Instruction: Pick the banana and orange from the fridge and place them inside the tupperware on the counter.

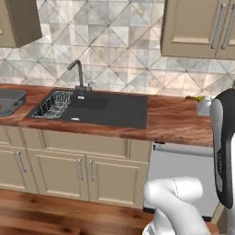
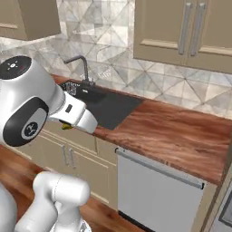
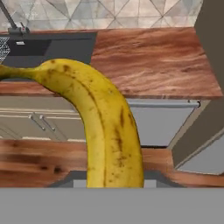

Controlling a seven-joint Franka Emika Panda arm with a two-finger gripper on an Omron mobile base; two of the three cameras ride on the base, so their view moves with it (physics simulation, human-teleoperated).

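Note:
The yellow, brown-flecked banana runs up the middle of the hand view, and my gripper is shut on its lower end. From the right base view, a bit of the banana pokes out under the hand in front of the counter. The hand is raised in front of the cabinets, over the floor, near the sink. The tupperware is a dark-grey tray at the far left of the counter, well away from the hand. The orange and the fridge are out of view.
A dark sink with a faucet and a wire rack is set into the counter. A dishwasher front sits under the counter's right part. Wall cabinets hang above. My own arm blocks the right edge.

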